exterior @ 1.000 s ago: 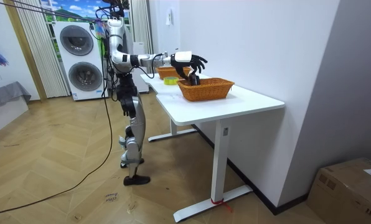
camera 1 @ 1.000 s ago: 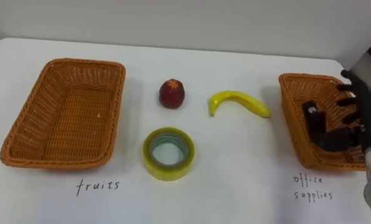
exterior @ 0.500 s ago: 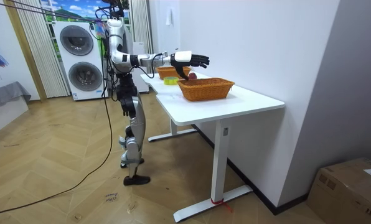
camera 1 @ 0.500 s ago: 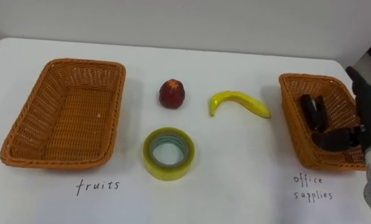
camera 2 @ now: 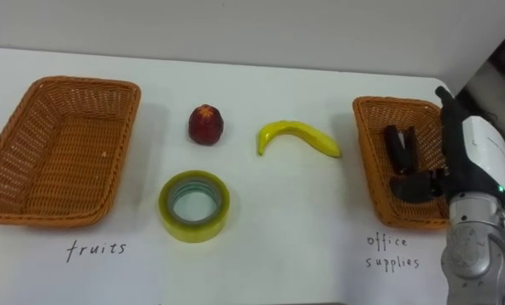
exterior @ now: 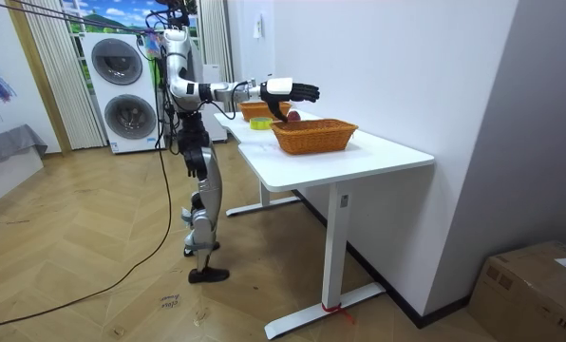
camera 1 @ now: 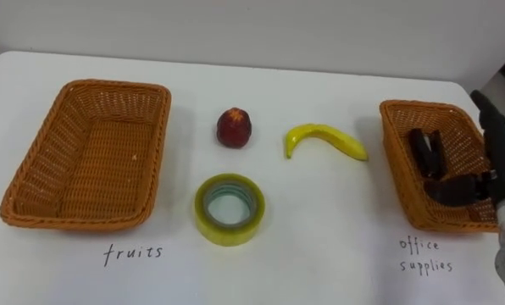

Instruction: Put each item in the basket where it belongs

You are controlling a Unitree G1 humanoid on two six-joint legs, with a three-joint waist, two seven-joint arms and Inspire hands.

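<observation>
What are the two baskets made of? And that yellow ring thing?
The left basket and the right basket look like woven wicker or rattan: orange-brown strands cross in a matte weave, though it might be a plastic imitation. The yellow ring looks like a roll of plastic tape: glossy, see-through yellowish layers wound around a hollow core.

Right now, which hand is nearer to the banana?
Right. The right hand is above the right edge of the office supplies basket, to the right of the banana, fingers straight.
</observation>
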